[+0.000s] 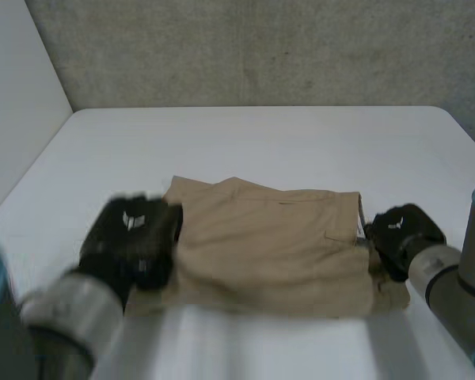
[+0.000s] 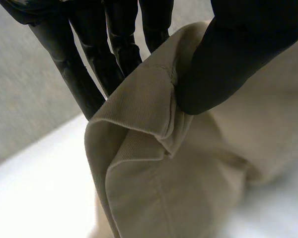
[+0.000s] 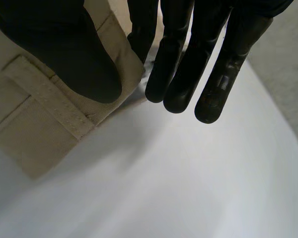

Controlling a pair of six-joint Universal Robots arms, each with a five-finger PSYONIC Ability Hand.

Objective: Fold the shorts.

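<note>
Head view first: the tan shorts (image 1: 277, 237) are held partly lifted off the white surface (image 1: 261, 142) by both hands, already doubled over into a rough rectangle, close to the robot's side of it. A grey wall (image 1: 261, 47) runs along the far side of the surface, well beyond the shorts.

Starting at the shorts' left end, the left hand (image 1: 134, 233) sits right on that edge, covering the near left corner. Its wrist view makes the grip pretty obvious. The left hand (image 2: 228, 59) has its thumb pressed down on top of a folded lip of the shorts (image 2: 164, 198), with the fingers (image 2: 89, 64) on the other side of that lip, so the cloth is pinched between them. The fabric bunches into a thick fold just below the pinch, with the surface (image 2: 39, 198) showing pale beside it.

Over at the shorts' right end, the right hand (image 1: 396, 229) is on the right edge. In its wrist view the right hand (image 3: 59, 49) has its thumb on top of the shorts (image 3: 35, 129), just beside a belt loop (image 3: 49, 99). The fingers (image 3: 188, 64) are straight and reach past the cloth edge over the surface (image 3: 188, 173). The nearest finger sits against that edge, so it looks like a light pinch on the edge.
</note>
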